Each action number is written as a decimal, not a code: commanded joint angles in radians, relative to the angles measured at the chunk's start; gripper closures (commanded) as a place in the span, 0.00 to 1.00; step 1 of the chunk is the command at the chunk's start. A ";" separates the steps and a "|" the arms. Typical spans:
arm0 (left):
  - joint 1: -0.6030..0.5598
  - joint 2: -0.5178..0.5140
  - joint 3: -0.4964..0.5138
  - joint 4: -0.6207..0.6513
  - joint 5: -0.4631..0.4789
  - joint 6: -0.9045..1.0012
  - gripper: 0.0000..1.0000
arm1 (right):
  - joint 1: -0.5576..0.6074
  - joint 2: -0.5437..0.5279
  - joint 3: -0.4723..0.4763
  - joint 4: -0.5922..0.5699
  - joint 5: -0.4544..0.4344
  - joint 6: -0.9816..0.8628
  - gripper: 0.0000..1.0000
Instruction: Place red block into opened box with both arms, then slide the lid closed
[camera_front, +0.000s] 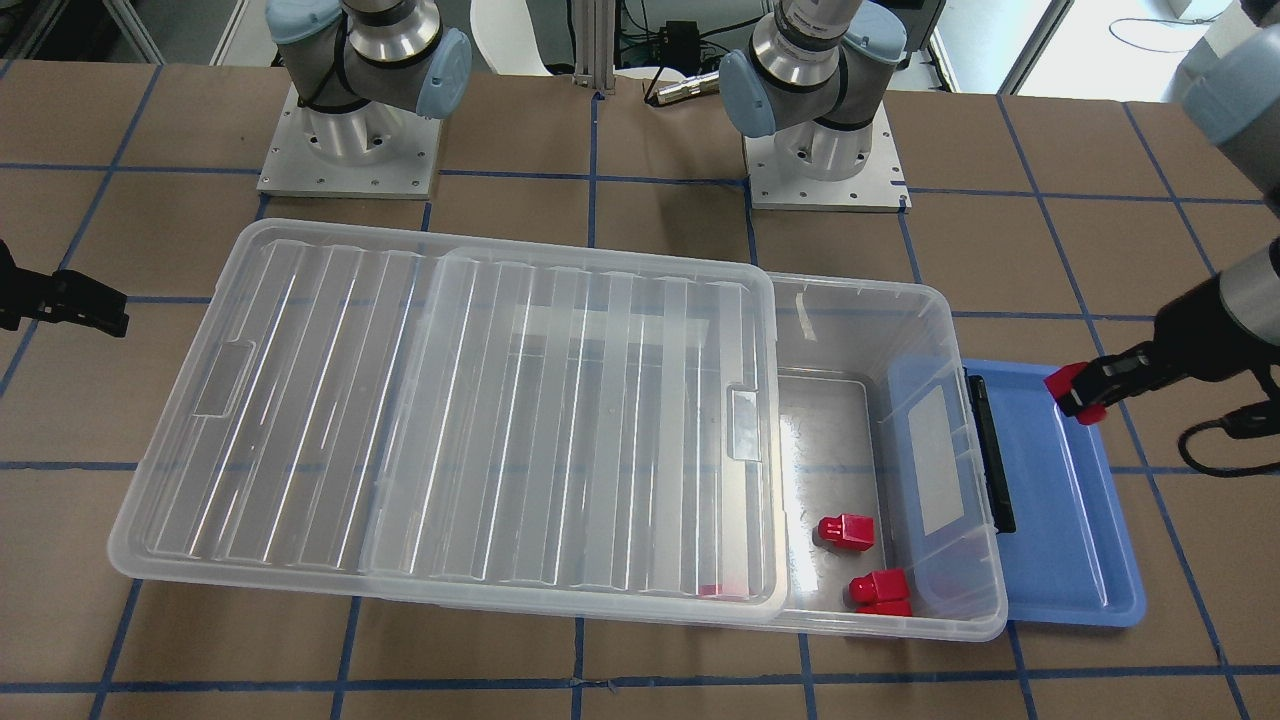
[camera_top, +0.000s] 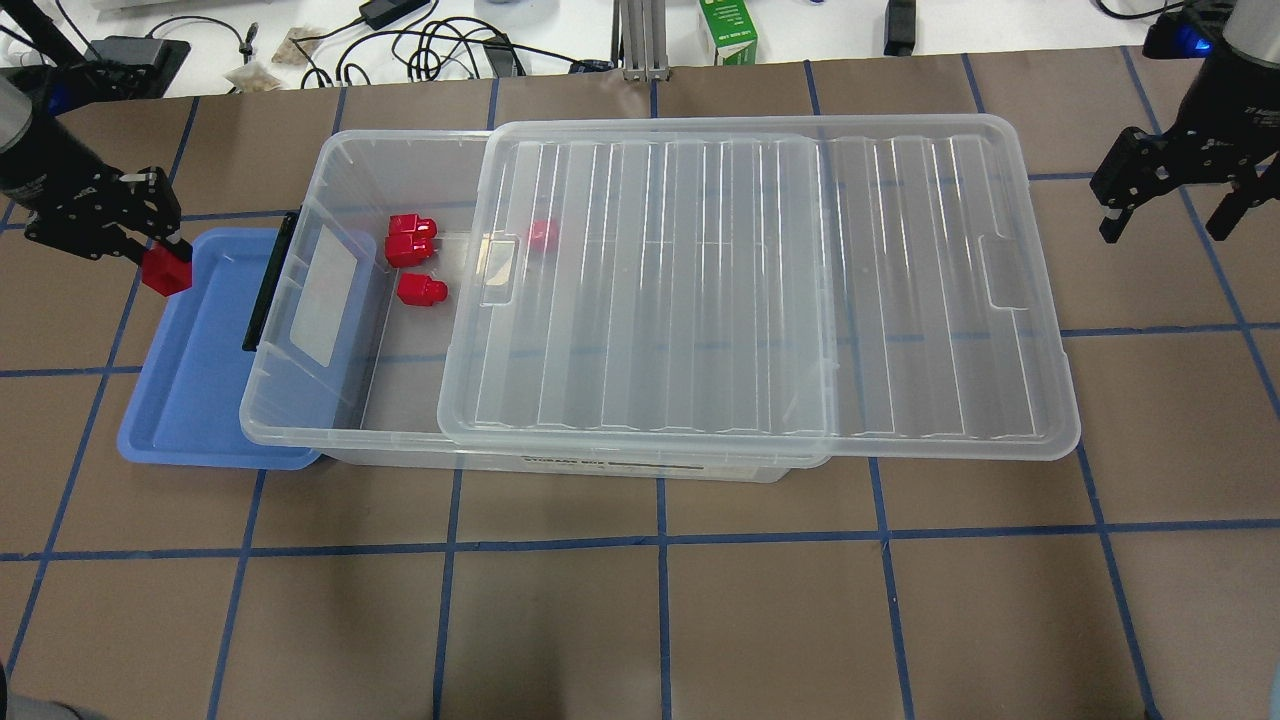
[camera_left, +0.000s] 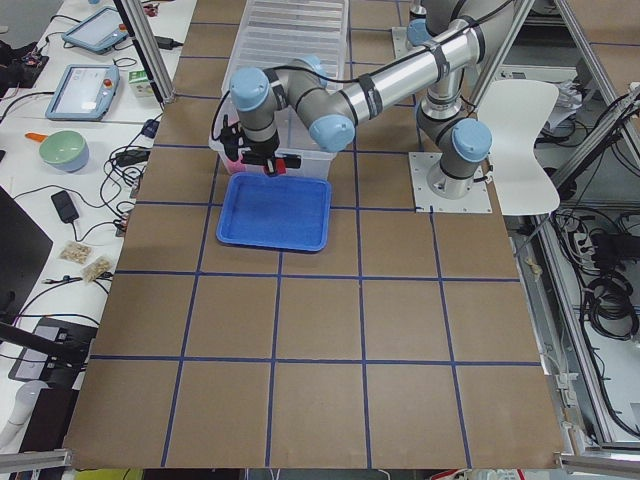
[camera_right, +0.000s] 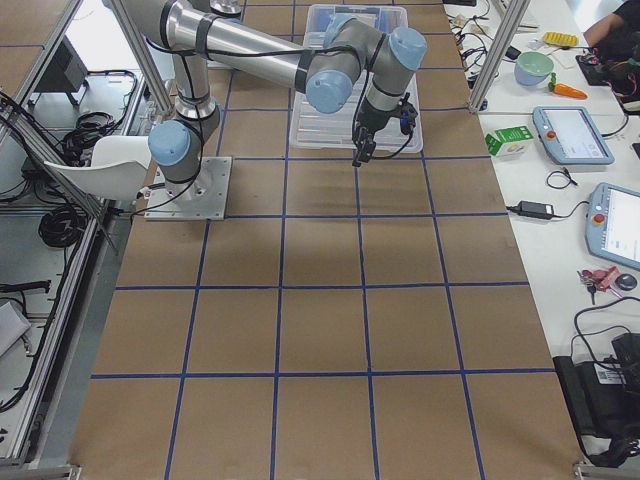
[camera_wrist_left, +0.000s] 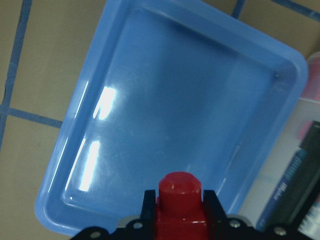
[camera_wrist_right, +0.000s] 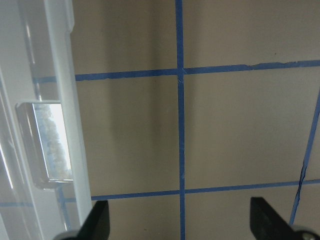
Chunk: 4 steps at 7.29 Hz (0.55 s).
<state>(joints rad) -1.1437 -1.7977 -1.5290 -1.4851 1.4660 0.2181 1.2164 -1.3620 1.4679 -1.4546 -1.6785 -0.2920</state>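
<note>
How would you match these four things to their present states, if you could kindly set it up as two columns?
Things:
1. left gripper
2. right gripper
3. lid
4. blue tray

States:
A. empty, at the latch end of the box
B. shut on a red block
C. open, holding nothing
D. covering most of the box, one end left uncovered

Pairs: 1-B, 2-C, 3-D, 4-A
</note>
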 joint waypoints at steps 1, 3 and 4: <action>-0.198 0.050 -0.042 -0.005 0.002 -0.054 1.00 | 0.000 0.001 0.000 0.003 0.000 0.002 0.00; -0.255 0.014 -0.135 0.140 0.068 -0.112 1.00 | 0.000 0.001 0.005 -0.001 0.003 0.002 0.00; -0.258 0.005 -0.204 0.243 0.060 -0.152 1.00 | 0.000 0.001 0.009 0.000 0.000 0.004 0.00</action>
<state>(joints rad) -1.3853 -1.7791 -1.6541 -1.3577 1.5226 0.1154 1.2164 -1.3608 1.4725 -1.4534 -1.6762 -0.2896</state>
